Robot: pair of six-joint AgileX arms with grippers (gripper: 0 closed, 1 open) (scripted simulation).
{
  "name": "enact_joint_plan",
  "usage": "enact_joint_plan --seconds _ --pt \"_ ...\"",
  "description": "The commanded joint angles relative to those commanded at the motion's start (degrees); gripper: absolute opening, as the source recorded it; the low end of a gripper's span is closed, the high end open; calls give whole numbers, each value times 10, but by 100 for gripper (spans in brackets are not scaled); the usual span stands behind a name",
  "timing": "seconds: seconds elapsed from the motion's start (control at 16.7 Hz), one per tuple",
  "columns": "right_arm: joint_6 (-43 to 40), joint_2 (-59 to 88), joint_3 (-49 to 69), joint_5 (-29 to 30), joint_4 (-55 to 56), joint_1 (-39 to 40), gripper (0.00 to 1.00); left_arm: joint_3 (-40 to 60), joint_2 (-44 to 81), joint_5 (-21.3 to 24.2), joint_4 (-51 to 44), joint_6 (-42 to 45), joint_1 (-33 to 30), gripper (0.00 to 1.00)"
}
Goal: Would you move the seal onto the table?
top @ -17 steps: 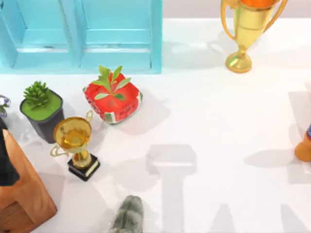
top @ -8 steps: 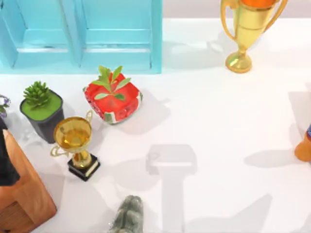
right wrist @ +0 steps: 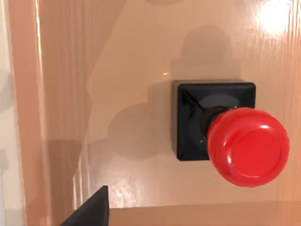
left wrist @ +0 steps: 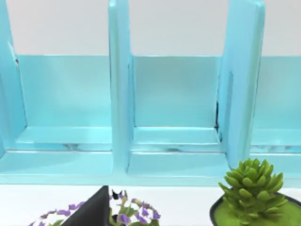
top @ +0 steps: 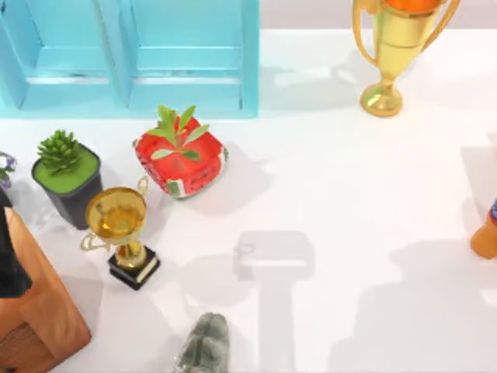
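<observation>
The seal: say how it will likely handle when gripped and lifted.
The seal looks rigid, so it likely won't flex. Its glossy ball knob may slip between fingers. The flat square base sits flush on the wooden surface, so it probably won't roll, though the knob may make it top-heavy.

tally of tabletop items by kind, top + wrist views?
Trophies: 2, the small trophy and the large trophy
Potted plants: 3, the dark pot, the red pot, the purple-flowered plant
Stone lump: 1
Wooden block: 1
Seal: 1, standing on brown wood
Cabinet: 1
Orange object, cut off: 1
Total: 10
</observation>
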Motion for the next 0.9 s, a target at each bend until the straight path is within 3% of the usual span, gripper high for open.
enact_joint_plan --seconds 0.36,0.9 --pt "-40 133 115 0 -107 -41 100 0 0 0 0 0 0 100" --pt "-39 142 78 0 -66 -40 100 0 0 0 0 0 0 100"
